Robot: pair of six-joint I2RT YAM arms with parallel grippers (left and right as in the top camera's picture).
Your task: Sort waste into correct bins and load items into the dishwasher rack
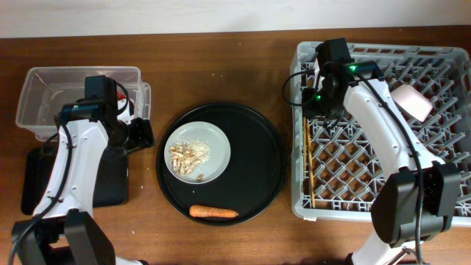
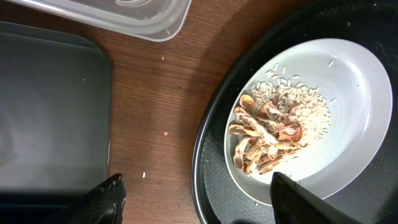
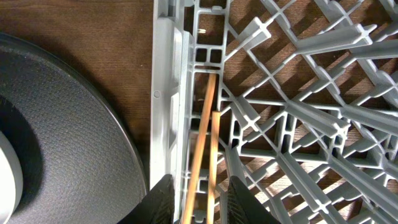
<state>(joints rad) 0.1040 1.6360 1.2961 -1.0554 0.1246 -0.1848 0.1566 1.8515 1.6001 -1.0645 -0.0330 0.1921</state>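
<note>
Two wooden chopsticks point(image 3: 205, 143) lie side by side against the nine-o'clock wall of the dishwasher rack point(image 1: 441, 66). They sit between the parted fingers of the right gripper point(image 3: 202, 202), which grips nothing. If it lifts off crooked, a finger could snag a stick and flick it over the wall. The left gripper point(image 2: 208, 199), wide open and empty, hangs to the left of the pale plate point(image 2: 360, 93) of food scraps point(image 2: 267, 137) at nine o'clock on the round black tray point(image 1: 257, 147). Loose grains would likely scatter onto the worktop point(image 2: 168, 93) on the way to the clear tub point(image 1: 51, 96) at ten o'clock. The carrot point(image 1: 213, 213), at six o'clock, may roll if nudged.
</note>
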